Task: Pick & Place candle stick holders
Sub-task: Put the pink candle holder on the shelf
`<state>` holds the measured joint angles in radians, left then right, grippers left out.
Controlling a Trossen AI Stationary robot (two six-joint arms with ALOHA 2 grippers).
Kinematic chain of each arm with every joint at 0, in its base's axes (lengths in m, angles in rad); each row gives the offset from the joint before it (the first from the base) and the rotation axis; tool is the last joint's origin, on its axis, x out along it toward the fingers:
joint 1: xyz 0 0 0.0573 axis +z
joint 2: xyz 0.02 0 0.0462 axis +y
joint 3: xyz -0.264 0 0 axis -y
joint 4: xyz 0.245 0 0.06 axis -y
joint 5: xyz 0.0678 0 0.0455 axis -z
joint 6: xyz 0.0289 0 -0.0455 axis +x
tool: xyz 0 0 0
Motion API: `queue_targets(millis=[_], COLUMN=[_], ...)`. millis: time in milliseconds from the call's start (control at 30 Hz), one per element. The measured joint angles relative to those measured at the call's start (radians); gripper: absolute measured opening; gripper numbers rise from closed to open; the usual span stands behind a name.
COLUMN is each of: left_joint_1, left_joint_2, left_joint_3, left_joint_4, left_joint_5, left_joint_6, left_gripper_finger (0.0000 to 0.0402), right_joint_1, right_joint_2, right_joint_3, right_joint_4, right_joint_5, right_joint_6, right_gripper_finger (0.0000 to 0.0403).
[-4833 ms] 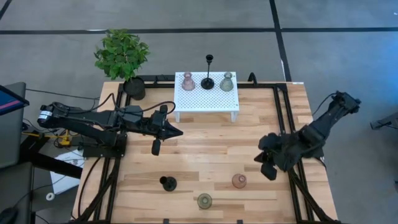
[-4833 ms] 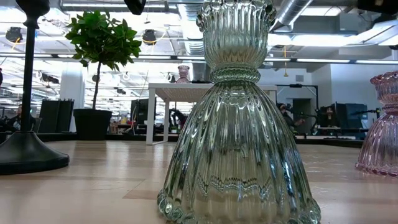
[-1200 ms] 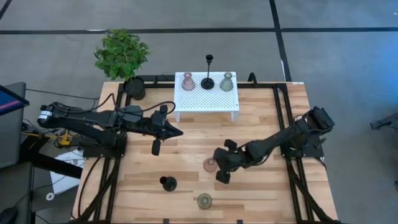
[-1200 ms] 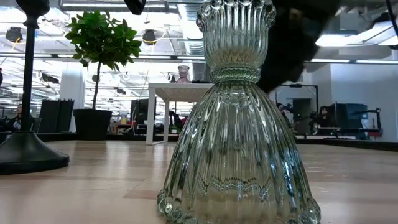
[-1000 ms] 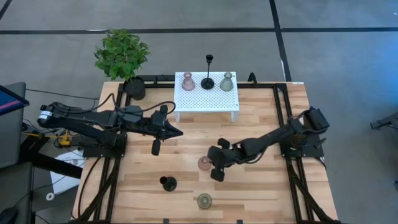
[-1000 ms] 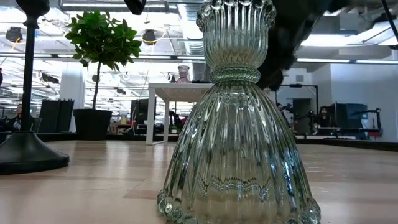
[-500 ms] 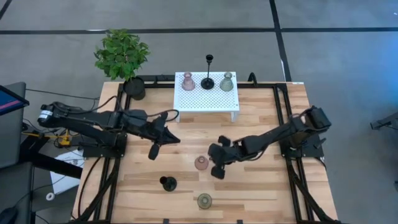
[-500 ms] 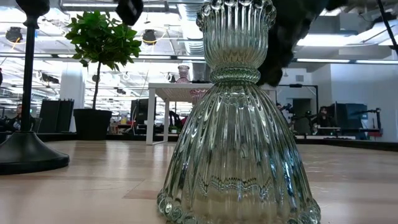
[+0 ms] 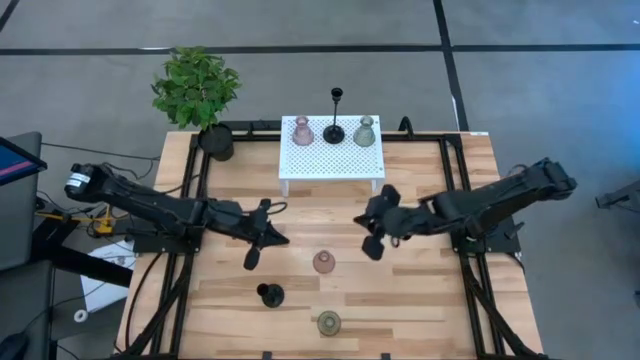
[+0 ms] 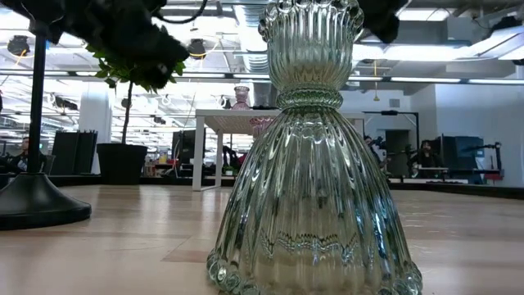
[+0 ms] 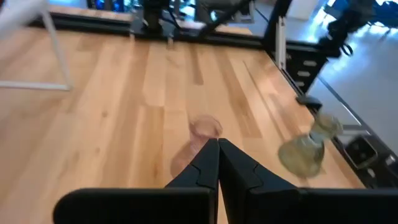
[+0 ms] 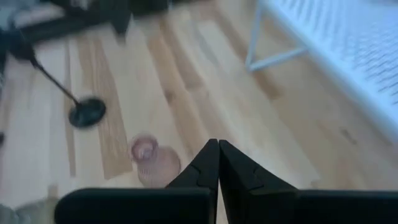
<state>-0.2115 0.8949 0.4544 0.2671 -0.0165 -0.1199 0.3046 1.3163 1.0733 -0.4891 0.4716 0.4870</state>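
A pink glass holder [image 9: 323, 262] stands on its base mid-table; it also shows in the left wrist view [image 11: 205, 127] and the right wrist view [image 12: 146, 155]. A black stemmed holder [image 9: 269, 294] and an olive glass holder [image 9: 329, 323] stand nearer the front edge. Another pink holder [image 9: 302, 131], a black one [image 9: 334, 128] and an olive one [image 9: 365, 131] stand on the white perforated stand [image 9: 332, 158]. My left gripper [image 9: 278, 238] is shut and empty, left of the pink holder. My right gripper [image 9: 362, 222] is shut and empty, to the right of it.
A potted plant [image 9: 197, 88] in a black pot stands at the table's far left corner. Black frame rails [image 9: 455, 180] run along the table's sides. In the low view the olive holder [image 10: 311, 156] fills the foreground, with the black holder's base [image 10: 37, 201] at the left.
My right gripper has drawn back from beside the pink holder, toward the table's far right. The pink holder stays standing mid-table. My left gripper has gone toward the near edge, closer to the pink holder.
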Motion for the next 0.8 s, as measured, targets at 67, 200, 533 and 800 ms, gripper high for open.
queue_targets(millis=[67, 200, 533, 800], left_joint_1=[-0.009, -0.016, -0.015, -0.011], left_joint_2=[0.016, 0.077, 0.333, 0.472], left_joint_3=[-0.028, -0.058, -0.06, -0.059], left_joint_4=[0.015, 0.077, 0.308, 0.54], left_joint_5=[0.019, 0.032, -0.021, -0.021], left_joint_6=[0.007, 0.009, 0.01, 0.008], left_gripper_finger=[0.0005, 0.0005, 0.0036, 0.0113], right_joint_1=[0.0, 0.001, 0.001, 0.003], right_joint_2=[-0.045, -0.114, -0.22, -0.246], right_joint_3=[0.0, 0.0, 0.0, 0.0], right_joint_4=[0.0, 0.003, 0.003, -0.006], right_joint_5=[0.019, 0.056, 0.084, 0.084], right_joint_6=[0.0, -0.024, -0.027, -0.053], right_gripper_finger=[0.0, 0.0, 0.0, 0.0])
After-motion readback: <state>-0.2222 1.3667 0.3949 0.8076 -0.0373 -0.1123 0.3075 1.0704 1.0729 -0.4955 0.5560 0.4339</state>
